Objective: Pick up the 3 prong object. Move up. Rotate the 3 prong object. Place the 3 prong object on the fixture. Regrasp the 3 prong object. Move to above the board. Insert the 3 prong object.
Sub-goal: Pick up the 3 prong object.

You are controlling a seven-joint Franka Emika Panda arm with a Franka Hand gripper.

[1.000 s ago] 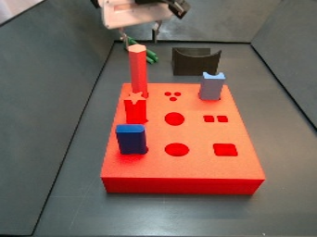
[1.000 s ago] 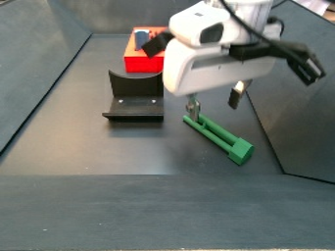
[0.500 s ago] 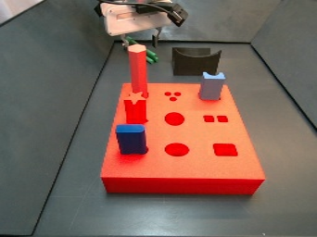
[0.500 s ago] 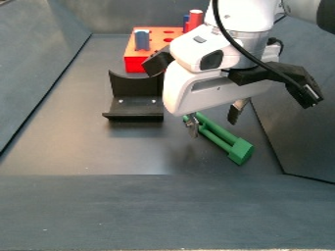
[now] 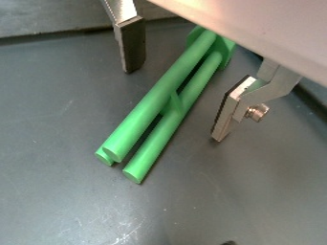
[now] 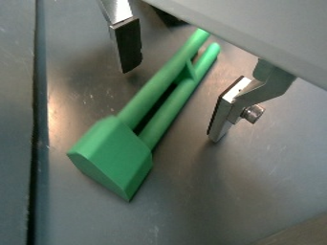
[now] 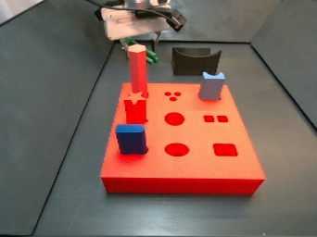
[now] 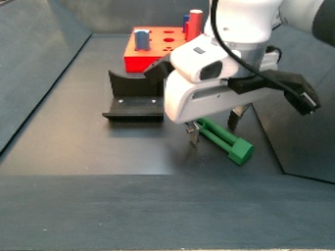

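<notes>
End effector (image 5: 179, 86) fingers straddle the 3 prong object (image 5: 173, 100) with gaps.

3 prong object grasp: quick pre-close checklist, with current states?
1. Gripper open, fingers either side of the 3 prong object: ok.
2. Fingers clear of the piece, a gap on both sides in both wrist views: ok.
3. Piece lying flat on the floor, prongs running along it: ok.
4. Fingertips low enough to grip the piece: cannot tell; in a side view the gripper is close over it.
5. Fixture free for the later placement: ok.
6. Board well away from the grasp spot: ok.
</notes>
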